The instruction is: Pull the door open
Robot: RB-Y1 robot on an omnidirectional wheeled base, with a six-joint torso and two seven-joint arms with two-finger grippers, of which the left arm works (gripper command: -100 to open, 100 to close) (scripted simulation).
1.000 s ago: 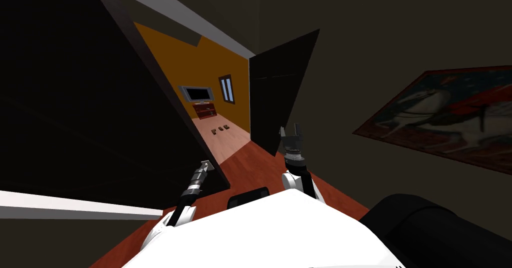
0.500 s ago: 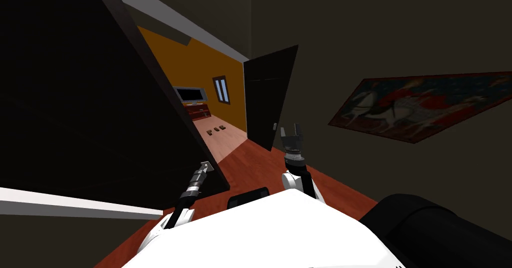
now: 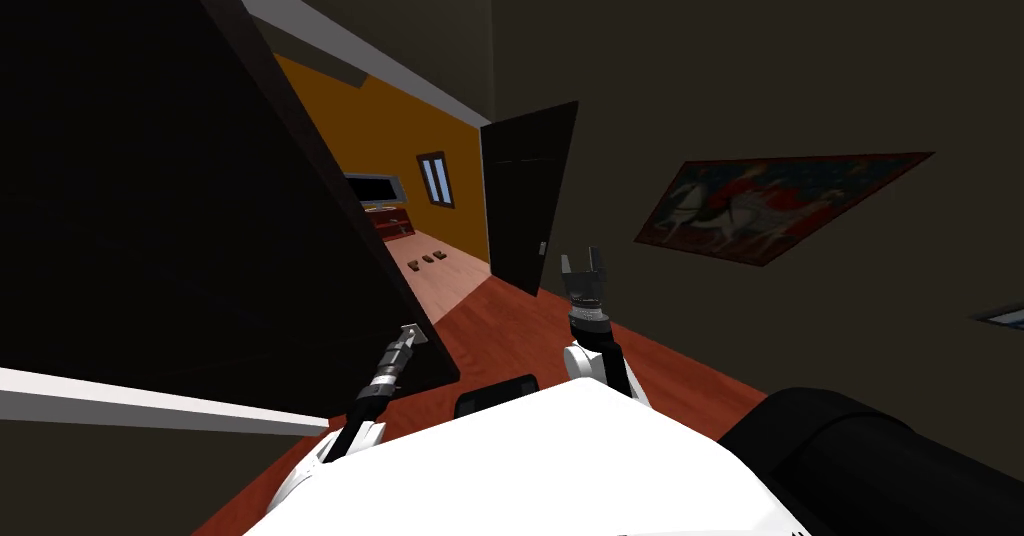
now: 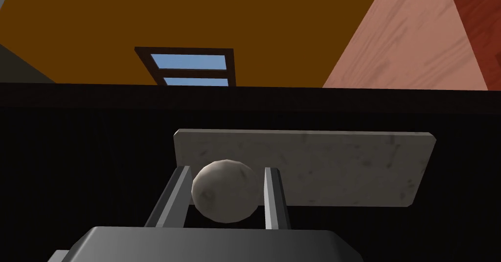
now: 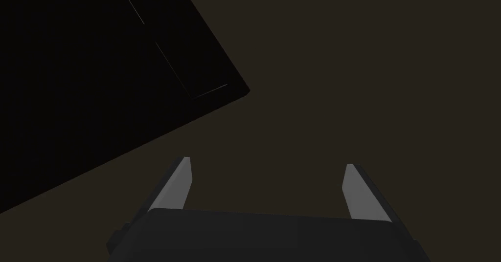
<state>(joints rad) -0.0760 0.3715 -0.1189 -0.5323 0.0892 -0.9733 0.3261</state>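
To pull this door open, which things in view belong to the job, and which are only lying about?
Job: dark door, its round knob, grey plate behind it, left gripper shut on the knob.
Lying about: right gripper, open; painting; television; window; far door.

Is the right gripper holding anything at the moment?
No, the right gripper is open, its two fingers standing wide apart with nothing between them.
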